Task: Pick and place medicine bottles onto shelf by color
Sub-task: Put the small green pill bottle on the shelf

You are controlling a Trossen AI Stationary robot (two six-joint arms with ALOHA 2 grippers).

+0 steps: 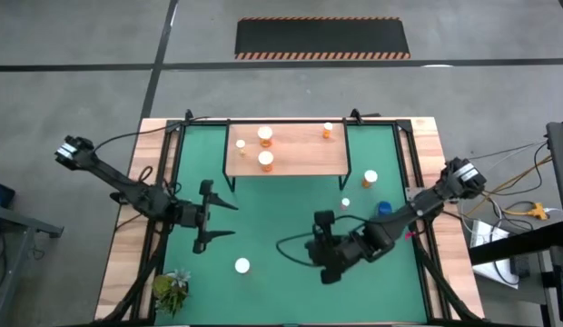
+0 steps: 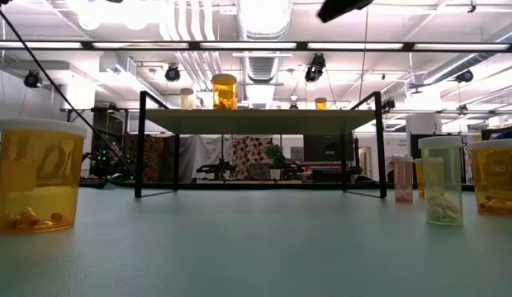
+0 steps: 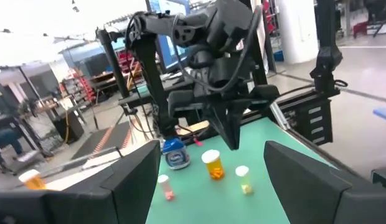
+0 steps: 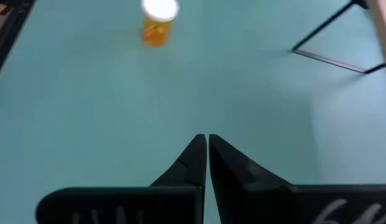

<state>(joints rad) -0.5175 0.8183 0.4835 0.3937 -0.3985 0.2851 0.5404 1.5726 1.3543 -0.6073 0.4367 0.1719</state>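
Seen from above: wooden shelf [image 1: 300, 150] at upper centre of the green mat [image 1: 281, 263], carrying four bottles — two white-capped orange ones [image 1: 265, 136] [image 1: 265, 161] and a small pale one on its left half, a smaller orange one [image 1: 328, 131] near its upper right corner. More bottles standing on the mat right of the shelf: a white-capped orange bottle [image 1: 370, 178], a small capped bottle [image 1: 345, 204] just below it, and a blue bottle [image 1: 383, 209] beside the right arm. A lone white-capped bottle [image 1: 242, 266] at lower centre-left, well apart from the others. Small green plant [image 1: 172, 289] at lower left.

Left gripper [image 1: 218, 220] hovering left of centre, below the shelf's left end, fingers spread wide and holding nothing. Right gripper [image 1: 325, 243] hovering right of centre, lower down; in its own wrist view, fingertips [image 4: 199, 152] pressed together over bare mat, grasping nothing, with an orange bottle [image 4: 158, 22] at upper left of that picture.

At table height: large orange bottle [image 2: 37, 175] at far left with pills at the bottom, several bottles at far right. Faint pale lettering on the rightmost orange one [image 2: 497, 177], too blurred to read. No brand or other legible writing anywhere.
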